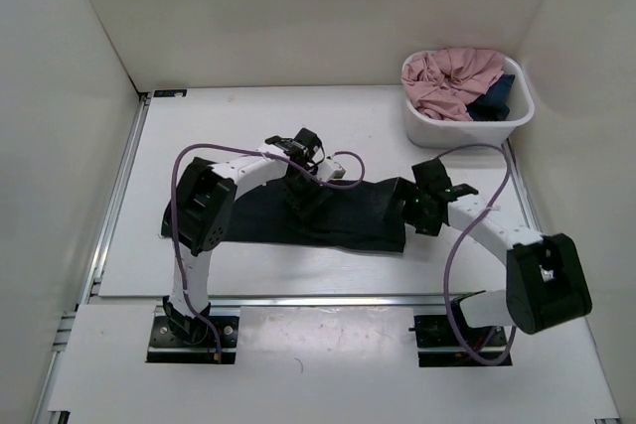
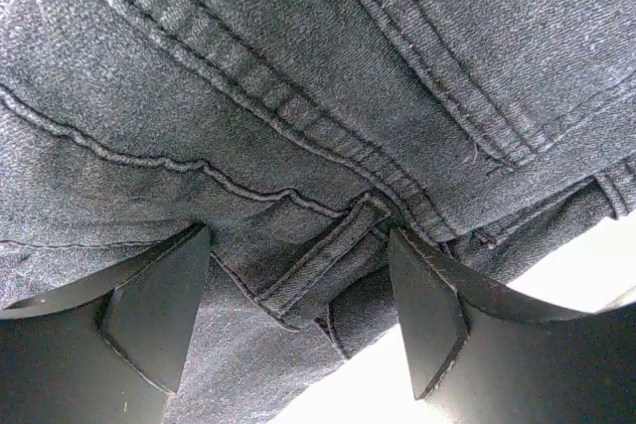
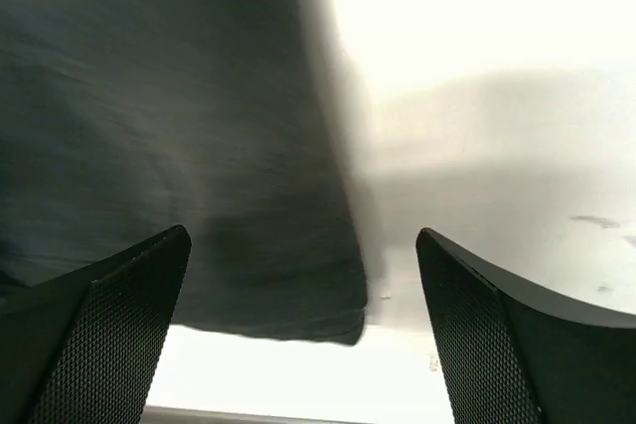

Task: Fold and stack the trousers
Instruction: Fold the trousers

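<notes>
Trousers (image 1: 343, 217) lie flat on the table (image 1: 238, 131), a dark band across the centre of the top view, a bit below mid-frame.
Left gripper (image 1: 303, 198) is down over the middle of the band. In the left wrist view the left gripper (image 2: 296, 280) has its fingers spread, with a belt loop (image 2: 328, 257) and waistband seams of the trousers (image 2: 298, 67) between them. Nothing is pinched. Can't tell if the tips touch the cloth.
Right gripper (image 1: 424, 212) is at the band's right end. The right wrist view is blurred: right gripper (image 3: 303, 255) fingers are spread wide, the trousers (image 3: 179, 146) fill the left half, and their edge runs down between the fingers with bare table (image 3: 477, 96) on the right.
White basket (image 1: 425, 132) sits at upper right, holding a pink garment (image 1: 452, 81) and a dark blue garment (image 1: 497, 98), well apart from the trousers.
</notes>
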Robot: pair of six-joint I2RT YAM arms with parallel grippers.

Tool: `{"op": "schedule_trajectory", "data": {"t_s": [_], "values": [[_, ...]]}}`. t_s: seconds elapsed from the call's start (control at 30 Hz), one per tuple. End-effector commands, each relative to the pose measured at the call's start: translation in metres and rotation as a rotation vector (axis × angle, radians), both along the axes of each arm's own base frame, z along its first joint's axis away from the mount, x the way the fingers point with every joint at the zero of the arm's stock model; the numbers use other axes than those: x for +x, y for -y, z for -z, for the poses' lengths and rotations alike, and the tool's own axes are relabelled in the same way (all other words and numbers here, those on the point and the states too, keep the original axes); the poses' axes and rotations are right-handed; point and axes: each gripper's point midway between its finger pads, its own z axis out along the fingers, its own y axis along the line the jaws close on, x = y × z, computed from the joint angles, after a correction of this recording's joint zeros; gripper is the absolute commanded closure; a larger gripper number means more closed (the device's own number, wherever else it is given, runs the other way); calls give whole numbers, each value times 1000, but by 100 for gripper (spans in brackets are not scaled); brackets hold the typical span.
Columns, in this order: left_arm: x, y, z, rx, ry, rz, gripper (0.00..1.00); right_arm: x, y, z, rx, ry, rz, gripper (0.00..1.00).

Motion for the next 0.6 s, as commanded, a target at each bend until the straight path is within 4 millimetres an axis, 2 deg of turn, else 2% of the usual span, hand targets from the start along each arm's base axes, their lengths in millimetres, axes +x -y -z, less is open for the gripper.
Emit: {"op": "schedule_trajectory", "data": {"t_s": [0.0,0.1,0.17,0.2,0.23,0.27,0.3,0.33,0.37,0.4,0.43,0.47,0.5,0.53,0.57], "values": [[-3,0,7,29,17,3,17,-2,-31,20,186,-33,-95,1],[-3,0,7,29,17,3,17,1,-41,35,239,-67,-106,1],[-6,-2,10,34,10,3,17,-5,-45,50,275,-126,-109,12],[-4,-3,6,36,23,1,17,-1,-43,51,301,-133,-86,20],[-3,-2,1,28,34,1,17,-7,-42,60,322,-143,-89,30],[-2,-1,-2,23,41,1,17,-10,-42,62,350,-153,-73,58],[-2,-1,-6,16,50,0,16,-12,-38,63,384,-169,-41,74],[2,1,-19,1,75,9,16,-14,-32,63,386,-163,-22,98],[3,2,-27,-6,85,8,16,-14,-28,58,400,-161,-8,100],[3,2,-36,-14,95,8,15,-6,-16,43,410,-113,30,100],[9,-5,-48,-18,107,-5,15,-6,-8,36,405,-99,42,100],[9,-7,-64,-46,124,-14,15,-19,4,34,371,-149,74,100],[13,-11,-75,-58,144,-28,14,-2,21,8,332,-95,105,100],[15,-14,-84,-77,158,-40,14,0,36,-13,253,-48,76,100],[15,-25,-95,-86,176,-61,12,-23,50,-22,179,-151,86,100]]}}
